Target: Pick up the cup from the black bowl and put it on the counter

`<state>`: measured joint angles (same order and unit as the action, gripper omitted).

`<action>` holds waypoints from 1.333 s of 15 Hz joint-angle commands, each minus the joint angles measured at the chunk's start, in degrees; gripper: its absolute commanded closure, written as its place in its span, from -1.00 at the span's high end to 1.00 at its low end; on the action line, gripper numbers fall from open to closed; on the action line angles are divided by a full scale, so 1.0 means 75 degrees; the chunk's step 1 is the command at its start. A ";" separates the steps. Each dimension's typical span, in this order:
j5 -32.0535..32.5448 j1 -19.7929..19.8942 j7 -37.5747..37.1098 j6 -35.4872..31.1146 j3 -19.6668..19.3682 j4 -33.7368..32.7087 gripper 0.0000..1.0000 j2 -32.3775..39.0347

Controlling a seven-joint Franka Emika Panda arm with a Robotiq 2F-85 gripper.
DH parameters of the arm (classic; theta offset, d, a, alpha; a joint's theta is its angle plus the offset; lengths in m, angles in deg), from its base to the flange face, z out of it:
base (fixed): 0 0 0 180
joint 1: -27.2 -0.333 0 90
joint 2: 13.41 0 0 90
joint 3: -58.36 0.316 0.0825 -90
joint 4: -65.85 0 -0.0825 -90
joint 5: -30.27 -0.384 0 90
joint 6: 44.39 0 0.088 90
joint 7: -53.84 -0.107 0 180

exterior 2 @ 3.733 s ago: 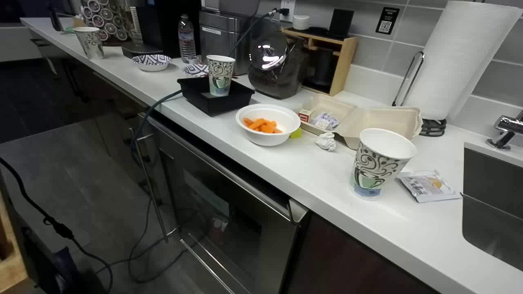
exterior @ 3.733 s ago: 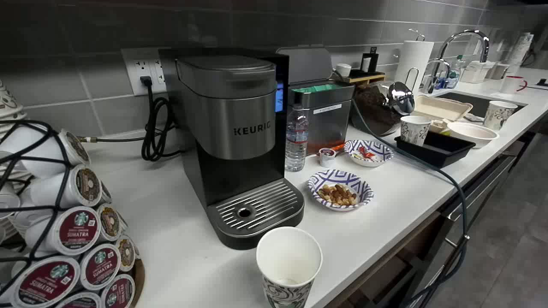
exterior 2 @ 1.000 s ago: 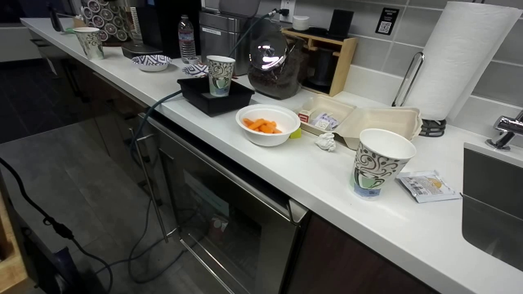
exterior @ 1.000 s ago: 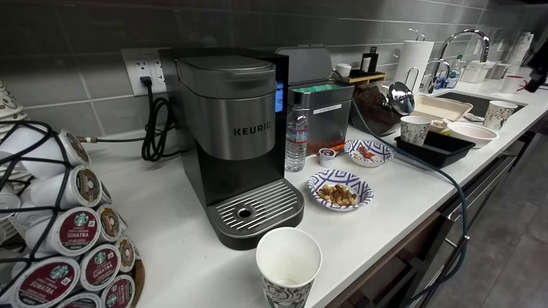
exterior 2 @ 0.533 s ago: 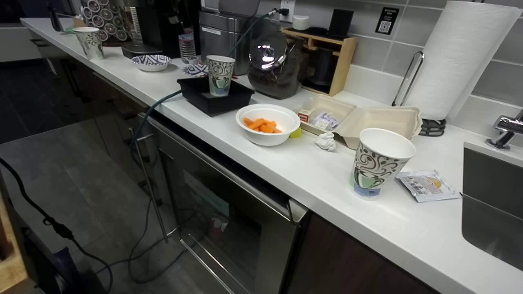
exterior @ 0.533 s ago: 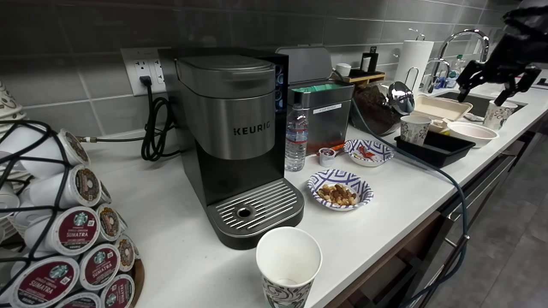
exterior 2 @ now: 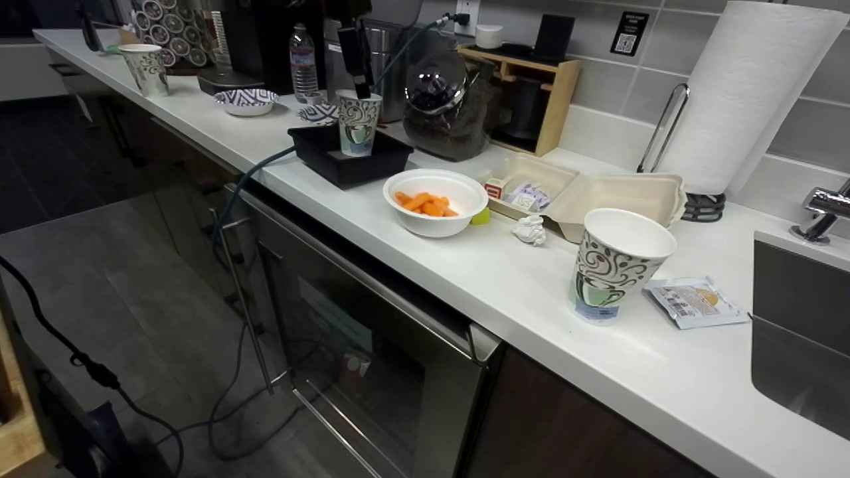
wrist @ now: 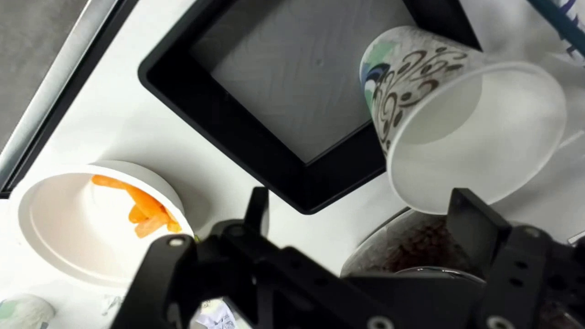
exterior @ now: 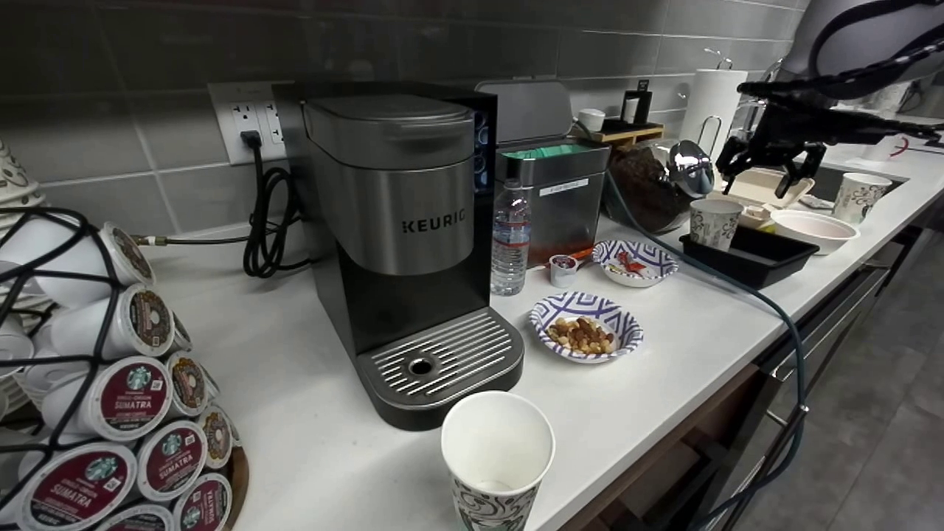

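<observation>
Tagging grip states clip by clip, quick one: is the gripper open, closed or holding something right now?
Gripper: open, holding nothing; the patterned paper cup stands in the black bowl.

A kitchen: the gripper (exterior: 754,189) hangs above a long white counter (exterior 2: 498,279); to one side of it stands a coffee machine (exterior: 405,221), with coffee pods (exterior: 136,398) farther off; to its opposite side, well apart, come paper towels (exterior 2: 744,99) and a sink (exterior 2: 797,285) with a tap (exterior 2: 825,211).

The white tabletop (exterior 2: 505,279) bears the black bowl (wrist: 292,91) below the parted jaws, a white bowl (exterior 2: 433,227) near them, a coffee machine (exterior: 413,214) well apart.
</observation>
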<state>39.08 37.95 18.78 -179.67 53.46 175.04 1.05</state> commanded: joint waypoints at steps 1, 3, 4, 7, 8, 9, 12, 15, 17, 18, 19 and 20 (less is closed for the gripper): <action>-0.0471 -0.0336 0.0244 0.0706 -0.0283 -0.0809 0.89 0.0591; -0.0628 -0.0423 0.0335 0.0978 -0.0321 -0.0866 0.39 0.0615; -0.0697 -0.0451 0.0375 0.1079 -0.0337 -0.0848 0.19 0.0612; -0.0830 -0.0508 0.0411 0.1419 -0.0393 -0.0795 -0.28 0.0557; -0.0849 -0.0520 0.0434 0.1504 -0.0403 -0.0744 -0.41 0.0539; -0.0881 -0.0527 0.0451 0.1598 -0.0409 -0.0714 -0.58 0.0529; -0.0947 -0.0549 0.0480 0.1808 -0.0435 -0.0627 -0.98 0.0488; -0.0933 -0.0592 0.0446 0.1862 -0.0464 -0.0579 -1.00 0.0383; -0.0899 -0.0623 0.0446 0.1855 -0.0483 -0.0547 -0.99 0.0280; -0.0894 -0.0634 0.0447 0.1822 -0.0493 -0.0509 -0.99 0.0196; -0.0916 -0.0636 0.0467 0.1785 -0.0494 -0.0476 -0.98 0.0119; -0.0943 -0.0632 0.0495 0.1762 -0.0490 -0.0439 -0.98 0.0010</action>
<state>32.94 34.00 21.42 -167.45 50.68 169.81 4.25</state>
